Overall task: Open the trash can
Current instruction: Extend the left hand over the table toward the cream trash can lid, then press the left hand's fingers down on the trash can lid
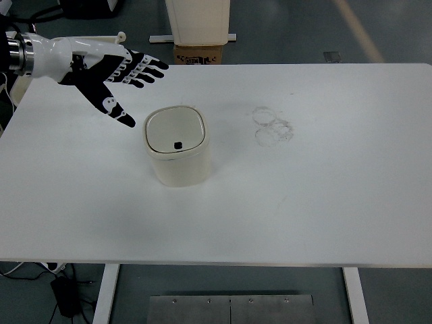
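A small cream trash can (177, 145) stands on the white table (304, 202), left of centre, with its square lid down and a small black button near the lid's front edge. My left hand (125, 77) hovers above the table's far left corner, up and to the left of the can. Its black fingers are spread flat and hold nothing; the thumb points toward the can without touching it. The right arm does not show.
Faint ring marks (273, 125) stain the table right of the can. Beyond the far edge stand a cream bin (199, 23) and a cardboard box (199, 54) on the floor. Cables (40, 270) lie under the table's near left corner.
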Motion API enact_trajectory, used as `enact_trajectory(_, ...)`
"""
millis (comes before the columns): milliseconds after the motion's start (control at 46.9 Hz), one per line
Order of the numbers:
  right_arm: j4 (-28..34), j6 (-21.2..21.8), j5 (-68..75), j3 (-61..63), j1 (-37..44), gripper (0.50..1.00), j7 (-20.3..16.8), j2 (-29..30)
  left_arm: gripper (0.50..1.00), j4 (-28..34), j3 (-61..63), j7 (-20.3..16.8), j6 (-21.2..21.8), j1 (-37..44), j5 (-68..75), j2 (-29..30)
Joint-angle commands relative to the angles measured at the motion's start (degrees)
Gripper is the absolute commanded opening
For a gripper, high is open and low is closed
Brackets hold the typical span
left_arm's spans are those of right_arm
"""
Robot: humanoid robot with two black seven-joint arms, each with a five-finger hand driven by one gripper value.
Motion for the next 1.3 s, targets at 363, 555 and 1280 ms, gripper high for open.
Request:
enact_trajectory(363,0.0,0.0,0.0,0.0,0.0,0.993,0.0,0.0,1.0,-2.0,2.6,1.8,0.0,0.4,0.5,-0.9)
enact_trajectory(555,0.0,0.0,0.0,0.0,0.0,0.993,0.0,0.0,1.0,-1.9,2.7,1.8,0.0,1.7,0.5,-3.0)
enact_trajectory(1280,0.0,0.0,0.0,0.0,0.0,0.993,0.0,0.0,1.0,-1.9,2.6,1.8,0.0,5.0,-0.5,-7.1)
